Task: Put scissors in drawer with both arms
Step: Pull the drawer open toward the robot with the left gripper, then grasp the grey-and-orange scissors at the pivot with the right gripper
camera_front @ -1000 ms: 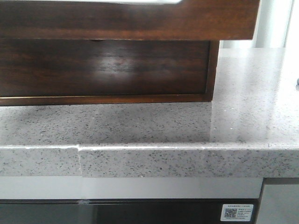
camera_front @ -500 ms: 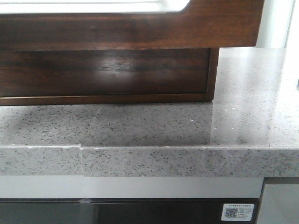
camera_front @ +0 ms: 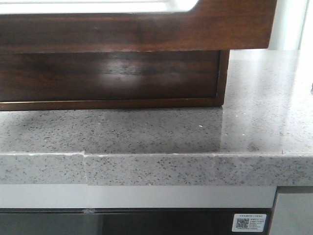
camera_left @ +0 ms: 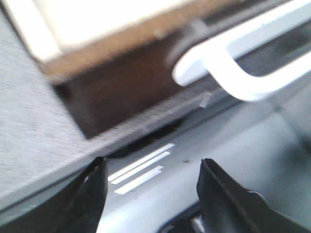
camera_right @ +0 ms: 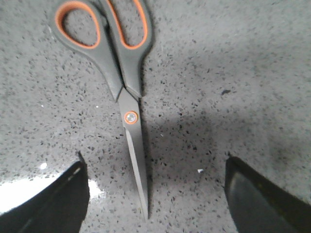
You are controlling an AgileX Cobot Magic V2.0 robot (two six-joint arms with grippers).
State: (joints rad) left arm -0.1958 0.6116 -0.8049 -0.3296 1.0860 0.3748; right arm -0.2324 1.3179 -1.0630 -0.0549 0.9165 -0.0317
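Since a second ago your drawer [camera_front: 137, 32] has come lower in the front view, so the pale cutout [camera_front: 98, 6] along its top edge now shows more. In the last half second it hardly moved.

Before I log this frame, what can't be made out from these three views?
- Drawer interior: front view is cut off at the top edge; left wrist view is blurred.
- Scissors: handle loops cropped in the right wrist view; absent from the front view.
- Left gripper and right gripper: only fingertips show, both open and empty.
- The drawer's white handle: cropped in the left wrist view.
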